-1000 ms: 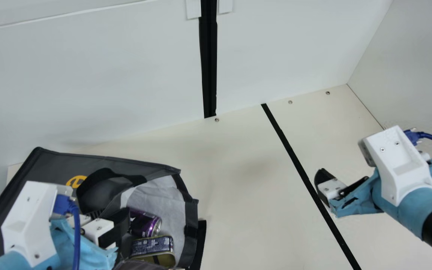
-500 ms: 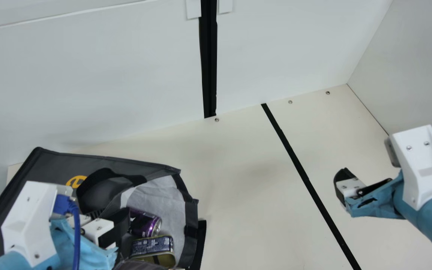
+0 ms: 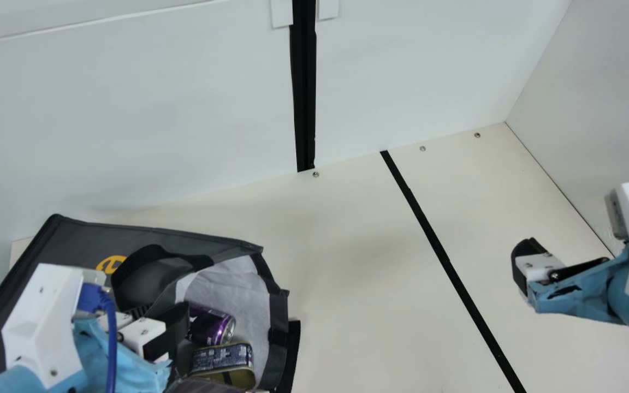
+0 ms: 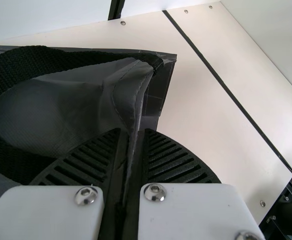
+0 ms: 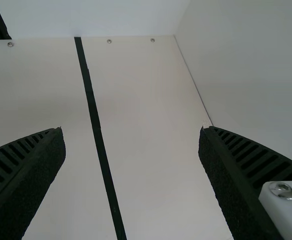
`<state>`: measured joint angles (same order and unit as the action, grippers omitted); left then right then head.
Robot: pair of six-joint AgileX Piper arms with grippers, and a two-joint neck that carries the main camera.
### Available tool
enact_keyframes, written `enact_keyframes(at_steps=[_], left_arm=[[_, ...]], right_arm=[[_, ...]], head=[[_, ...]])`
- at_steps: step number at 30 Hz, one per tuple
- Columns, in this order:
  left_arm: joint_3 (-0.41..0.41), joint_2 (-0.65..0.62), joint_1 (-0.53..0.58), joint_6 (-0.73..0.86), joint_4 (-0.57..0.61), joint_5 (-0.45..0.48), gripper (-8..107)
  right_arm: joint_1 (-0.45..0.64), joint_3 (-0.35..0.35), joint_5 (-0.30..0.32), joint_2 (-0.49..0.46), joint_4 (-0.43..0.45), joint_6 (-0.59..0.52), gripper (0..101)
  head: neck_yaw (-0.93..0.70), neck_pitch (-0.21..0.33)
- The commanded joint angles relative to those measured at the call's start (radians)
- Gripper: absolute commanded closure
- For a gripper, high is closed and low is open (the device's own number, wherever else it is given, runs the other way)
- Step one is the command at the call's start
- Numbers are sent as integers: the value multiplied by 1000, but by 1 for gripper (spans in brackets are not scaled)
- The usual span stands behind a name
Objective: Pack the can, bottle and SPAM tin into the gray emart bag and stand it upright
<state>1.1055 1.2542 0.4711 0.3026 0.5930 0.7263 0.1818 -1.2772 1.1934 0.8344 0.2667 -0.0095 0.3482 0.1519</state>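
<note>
While your left gripper (image 4: 132, 134) has its fingers closed together on a fold of the bag's fabric, your right one (image 5: 132, 129) hangs over the cream table (image 3: 347, 273) on its own side, fingers spread wide with nothing between them. The gray fabric bag (image 3: 85, 240) with black webbing handles (image 4: 41, 57) lies on its side, its pale-lined mouth (image 3: 241, 284) turned toward the right arm. Just within that mouth sit the shiny purple-and-black drinks can (image 3: 211, 326) and, beside it, the gold SPAM tin with a dark blue label (image 3: 221, 357). Whether the bottle is deeper in the bag, you can't tell from here.

Judging by this, you are likely past most of the packing, with the standing-up to come. Expect the bag to be light and floppy: its walls will fold before they carry a load, so a pull on one side alone may twist the mouth. The can and the tin are probably the weight in it, both rigid and smooth, the can apt to roll and the tin to slide. Keep your pinch on the doubled hem, where the cloth should be stiffest, and take the opposite rim or a handle with the free gripper. Raise the mouth first and slowly, so the contents settle toward the base and don't spill onto the table.
</note>
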Motion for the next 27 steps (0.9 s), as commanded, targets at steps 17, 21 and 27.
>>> enact_keyframes(at_steps=[17,21,27], left_arm=[[0,0,0,0,0,0,107],[0,0,0,0,0,0,107],[0,0,0,0,0,0,107]], right_arm=[[84,-82,27,9,-45,-23,6],[114,-89,27,7,-67,-43,6],[148,-93,27,6,-94,-67,6]], head=[[1,23],[1,23],[1,23]])
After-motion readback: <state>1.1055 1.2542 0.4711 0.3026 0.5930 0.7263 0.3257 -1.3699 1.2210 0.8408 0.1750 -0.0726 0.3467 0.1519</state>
